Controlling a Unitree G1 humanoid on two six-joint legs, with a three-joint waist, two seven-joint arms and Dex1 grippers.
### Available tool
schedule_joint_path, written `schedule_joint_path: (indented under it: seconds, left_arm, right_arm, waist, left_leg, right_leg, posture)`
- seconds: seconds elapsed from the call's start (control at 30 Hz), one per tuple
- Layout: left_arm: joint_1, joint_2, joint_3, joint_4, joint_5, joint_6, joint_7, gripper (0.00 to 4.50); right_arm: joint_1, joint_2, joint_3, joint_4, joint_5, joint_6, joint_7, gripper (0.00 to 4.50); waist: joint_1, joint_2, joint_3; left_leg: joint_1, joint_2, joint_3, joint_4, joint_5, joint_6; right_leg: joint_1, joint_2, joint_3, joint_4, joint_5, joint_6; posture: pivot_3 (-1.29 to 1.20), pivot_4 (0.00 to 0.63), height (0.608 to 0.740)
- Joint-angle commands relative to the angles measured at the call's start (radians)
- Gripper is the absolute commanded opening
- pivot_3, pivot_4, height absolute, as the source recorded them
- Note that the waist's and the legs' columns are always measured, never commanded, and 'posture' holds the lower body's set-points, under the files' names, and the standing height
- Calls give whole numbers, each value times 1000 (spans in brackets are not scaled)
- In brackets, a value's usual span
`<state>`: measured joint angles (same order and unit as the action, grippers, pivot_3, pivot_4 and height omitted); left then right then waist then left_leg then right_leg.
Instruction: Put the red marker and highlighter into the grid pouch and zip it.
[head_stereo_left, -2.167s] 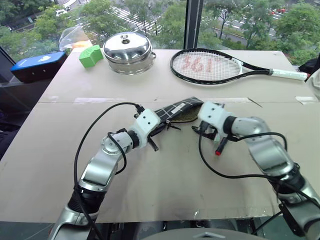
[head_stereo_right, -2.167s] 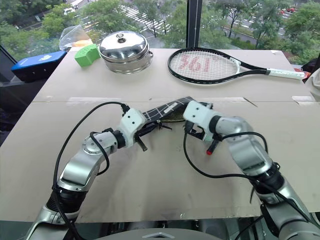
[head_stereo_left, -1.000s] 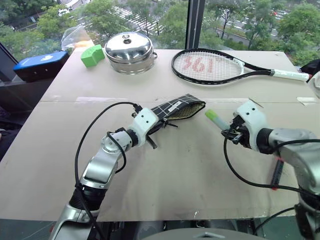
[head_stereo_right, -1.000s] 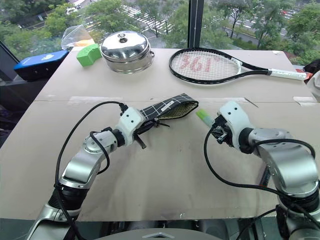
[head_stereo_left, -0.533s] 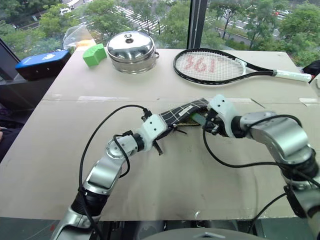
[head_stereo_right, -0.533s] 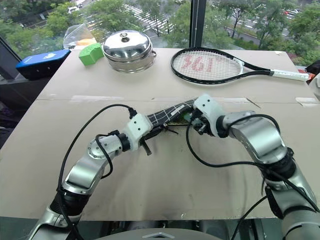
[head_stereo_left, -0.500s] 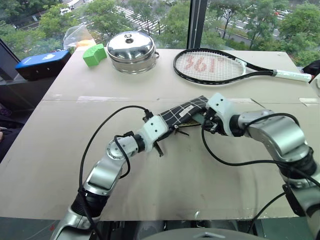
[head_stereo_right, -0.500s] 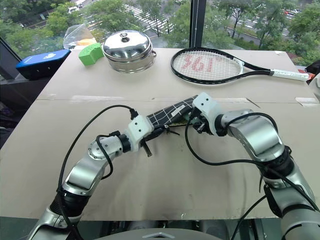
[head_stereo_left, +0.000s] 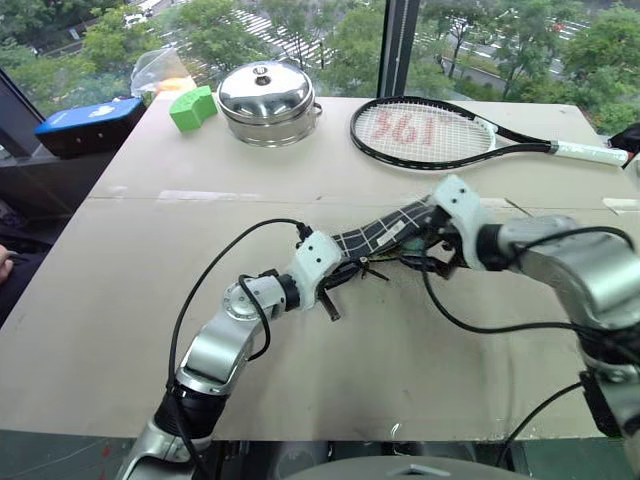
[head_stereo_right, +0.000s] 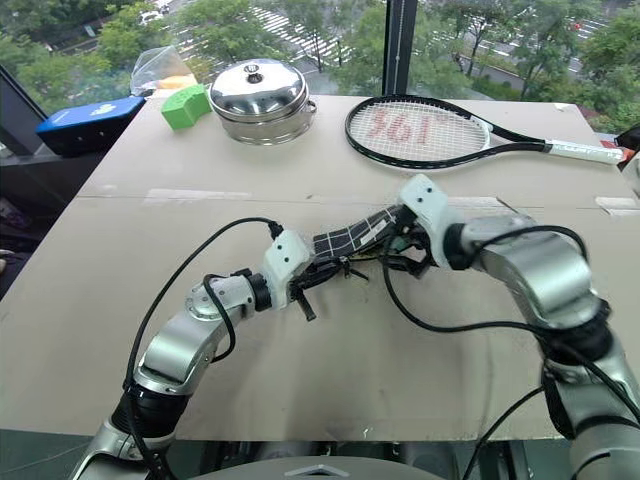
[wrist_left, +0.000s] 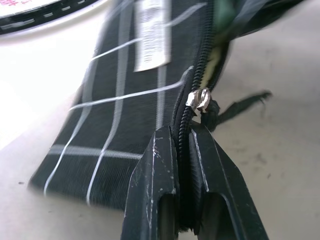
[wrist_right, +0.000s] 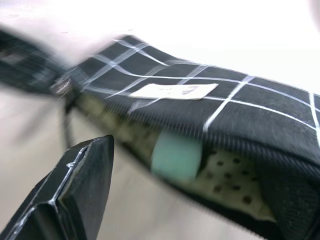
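Cardboard-brown, the table (head_stereo_left: 120, 300) ran under everything, its far edge against a window. Next in size was the tennis racket (head_stereo_left: 425, 131), lying flat at the far right with its white-wrapped handle pointing right. Left of it stood a lidded steel pot (head_stereo_left: 266, 102), then a green block (head_stereo_left: 192, 107) just beside the pot, and a blue box (head_stereo_left: 88, 122) off the table's far left corner.

At mid-table the grid pouch (head_stereo_left: 385, 228) was held up between the two arms, its black fabric crossed by white lines and its white label facing up. The left gripper (wrist_left: 182, 150) was clamped tight on the pouch's zipper edge at its near end, both black fingers pressed against the closed stretch of teeth, with the metal zipper pull (wrist_left: 200, 99) just beyond the fingertips. Past the pull the mouth gaped, showing a pale dotted lining.

The right gripper (head_stereo_right: 405, 250) sat at the pouch's open far end, its fingers spread wide and holding nothing.

Smallest, the highlighter (wrist_right: 175, 156) lay inside the open mouth against the lining, its pale green end showing below the zipper teeth. The red marker could not be made out.
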<state>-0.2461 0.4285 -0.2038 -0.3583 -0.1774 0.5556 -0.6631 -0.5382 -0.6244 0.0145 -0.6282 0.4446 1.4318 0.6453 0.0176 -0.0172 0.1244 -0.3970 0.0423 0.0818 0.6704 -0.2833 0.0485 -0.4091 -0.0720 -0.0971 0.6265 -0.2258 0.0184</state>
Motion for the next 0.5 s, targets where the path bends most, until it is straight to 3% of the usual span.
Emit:
schedule_joint_path:
  seconds: [0.03, 0.23, 0.5]
  left_arm:
    - [-24, 8, 41, 6, -19, 18, 8, 0]
    - [-69, 3, 33, 54, -28, 10, -11, 0]
    - [-92, -9, -1, 87, -16, -26, -35, 0]
  right_arm:
    - [137, 3, -322, -213, -27, 169, -71, 4428]
    - [530, 117, -604, -412, -176, 183, -282, 4428]
    - [749, 168, -761, -419, -188, 183, -410, 4428]
  waist:
    - [0, 0, 0]
    - [-1, 1, -1]
    - [-4, 1, -1]
  left_leg:
    - [0, 0, 0, 0, 0, 0]
    - [2, 0, 0, 0, -1, 1]
    - [4, -1, 3, 0, 0, 0]
  right_leg:
    - [0, 0, 0, 0, 0, 0]
    - [0, 1, 1, 2, 0, 0]
    - [1, 2, 5, 2, -1, 1]
  posture:
    - [0, 150, 740]
    - [0, 150, 740]
    - [0, 150, 740]
